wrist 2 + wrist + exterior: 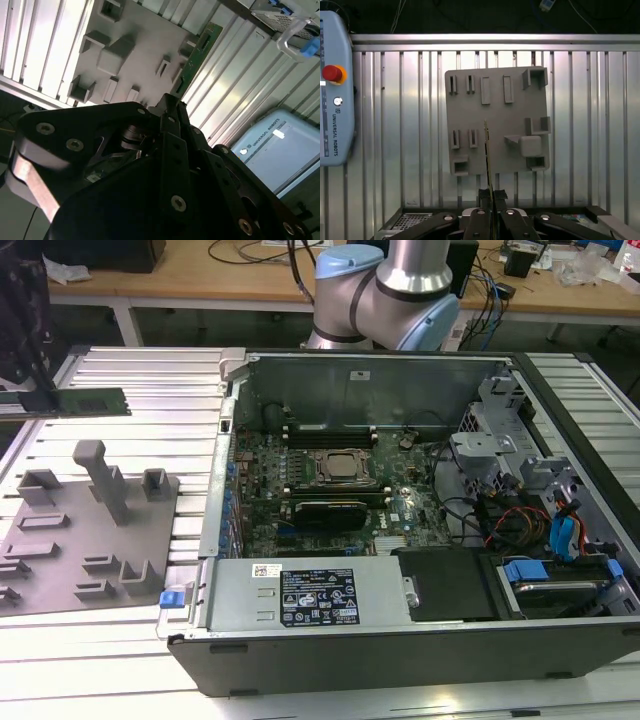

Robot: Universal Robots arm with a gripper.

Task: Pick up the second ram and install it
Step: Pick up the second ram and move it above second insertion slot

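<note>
Currently: gripper point(490, 193) closed down tight on the second ram point(487, 150), fingers pinching the stick near its middle so that the board runs out on both sides. In the first wrist view the board shows edge-on as a thin line over the gray fixture plate point(467, 115). That plate lies on the ribbed metal desk point(600, 125), teach pendant point(335, 125) off to one side.

In the exterior view the stick sits level at the exterior view's left, clear of the plate's posts and well apart from the open computer case point(400, 665). Inside the case: motherboard point(300, 475), CPU socket point(343, 467), long black memory slots point(330, 432) with white end clips on either side of the socket. Whether a slot is already filled, I cannot tell.

Step in hand, by my reading: the ram is picked, not yet installed.

To do it well:
- hold the pinch firm (even a middle grip gives the long board leverage to swing)
- carry the stick level and unskewed
- clear the case's near wall with margin
- line the long edge up parallel to a slot before any downward push
</note>
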